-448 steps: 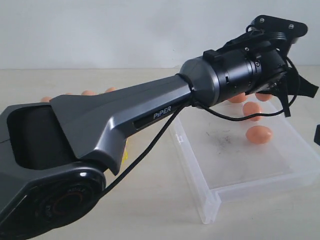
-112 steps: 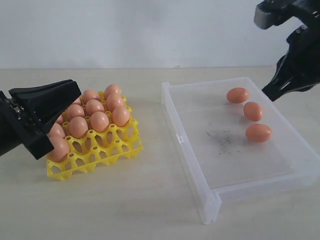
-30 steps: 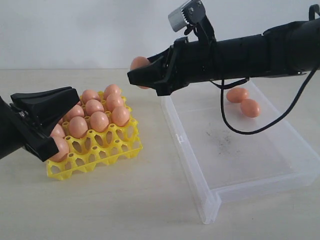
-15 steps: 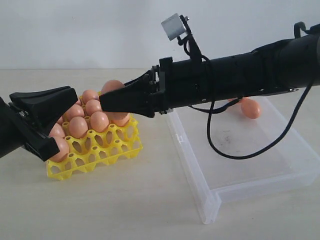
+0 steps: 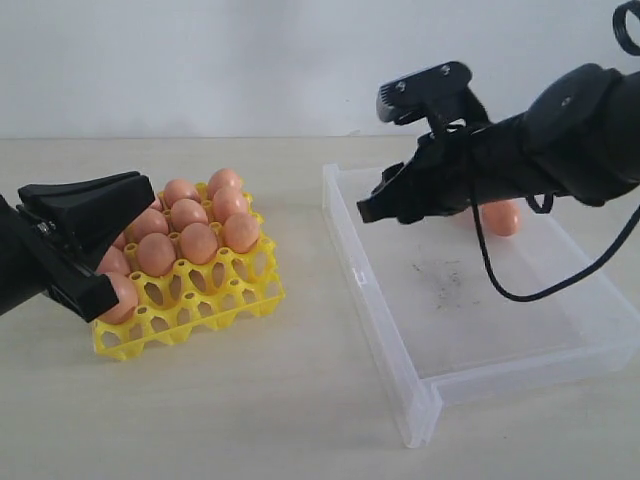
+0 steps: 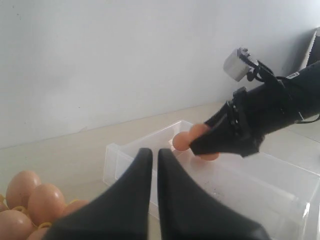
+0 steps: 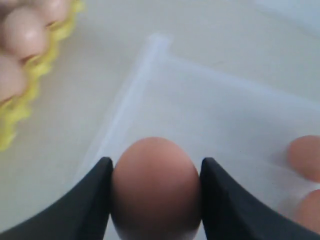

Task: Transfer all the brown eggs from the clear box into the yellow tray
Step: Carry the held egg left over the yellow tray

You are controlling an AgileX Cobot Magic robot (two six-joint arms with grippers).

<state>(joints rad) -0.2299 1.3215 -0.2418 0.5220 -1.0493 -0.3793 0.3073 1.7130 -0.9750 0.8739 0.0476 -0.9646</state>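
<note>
My right gripper point(image 7: 156, 161) is shut on a brown egg point(image 7: 156, 187), held between both fingers over the clear box point(image 7: 225, 115) near its wall on the tray side. In the exterior view the right gripper point(image 5: 368, 208) hangs above the left end of the clear box point(image 5: 480, 310), and the held egg is hidden there. One brown egg point(image 5: 500, 217) shows on the box floor behind the arm. The yellow tray point(image 5: 190, 315) holds several brown eggs point(image 5: 200, 242). My left gripper point(image 5: 148, 188) is shut and empty, raised beside the tray.
Two more eggs point(image 7: 305, 155) lie at the far side of the box floor. A black cable point(image 5: 500, 285) loops down from the right arm over the box. Bare tabletop point(image 5: 300, 380) lies between tray and box.
The right arm has drawn back from above the yellow tray to over the box's left end, the egg still between its fingers. The left gripper has drawn back from over the box and shut.
</note>
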